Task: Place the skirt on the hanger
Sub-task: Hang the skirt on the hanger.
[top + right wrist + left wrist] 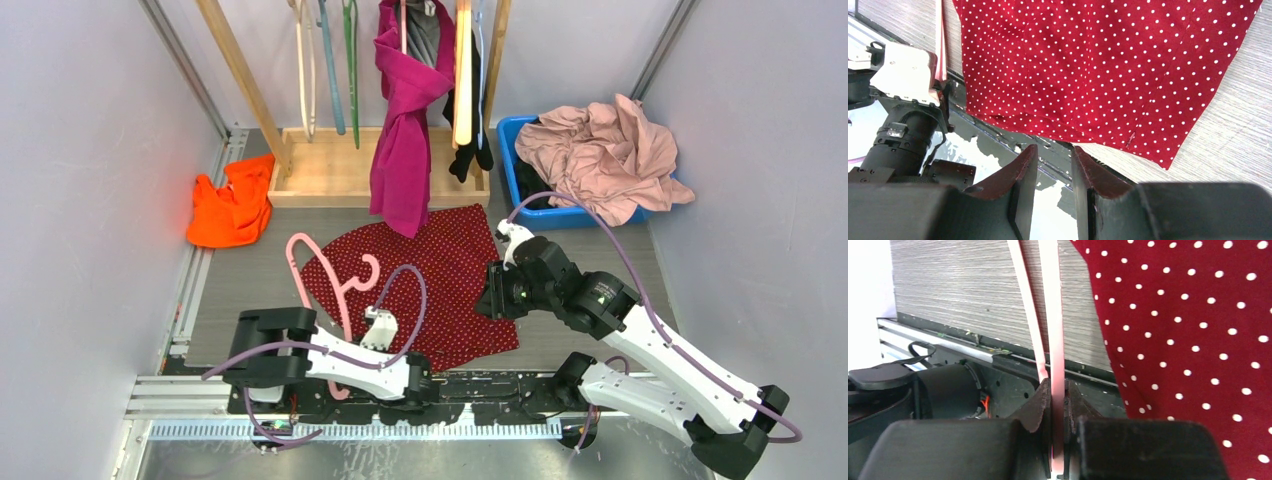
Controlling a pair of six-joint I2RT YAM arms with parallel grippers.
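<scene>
Pink hanger point(1053, 315) clamped tight in left claw point(1058, 392), lying over dotted skirt's point(450, 280) left edge on counter point(240, 290); right claw point(1054, 160), half-open and empty above skirt's near hem, should grip fabric squarely before threading.

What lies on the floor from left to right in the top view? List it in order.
Crumpled orange cloth garment → thin pink plastic hanger → dark red white-dotted fabric skirt → blue plastic bin, holding a crumpled pale pink garment.
</scene>
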